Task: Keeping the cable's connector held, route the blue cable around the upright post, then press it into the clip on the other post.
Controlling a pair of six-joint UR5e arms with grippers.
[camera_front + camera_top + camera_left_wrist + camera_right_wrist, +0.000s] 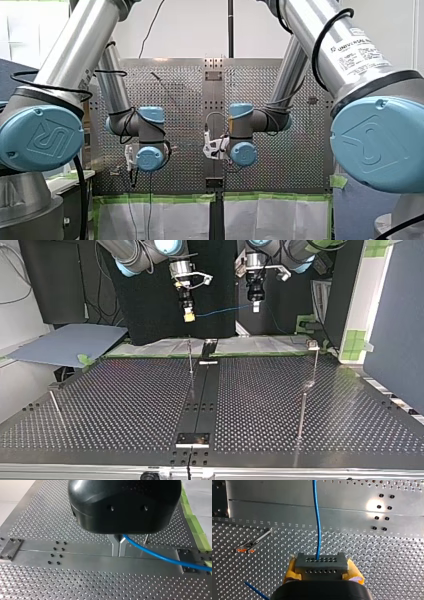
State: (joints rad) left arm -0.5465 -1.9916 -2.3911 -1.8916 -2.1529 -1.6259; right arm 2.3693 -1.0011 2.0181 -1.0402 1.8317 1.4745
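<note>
Grey, hole-dotted connector block (321,565) sits closest to the right wrist camera, clamped between the yellow pads (290,571) of my right gripper (322,571); jaws closed on it. Thin blue cable (317,522) leaves the block's face and runs ahead over the perforated metal tabletop (374,562). Left wrist view: my left gripper (119,547), black body, metal jaws pinched together on the same cable, which trails off to one side. Top view: both grippers hang high above the tabletop's far edge, cable spanning the air between them. Slim upright post (190,357) stands below, near the centre strip; second post with a small block on top (315,365) stands well off at the view's right. Cable is clear of the slim post.
</note>
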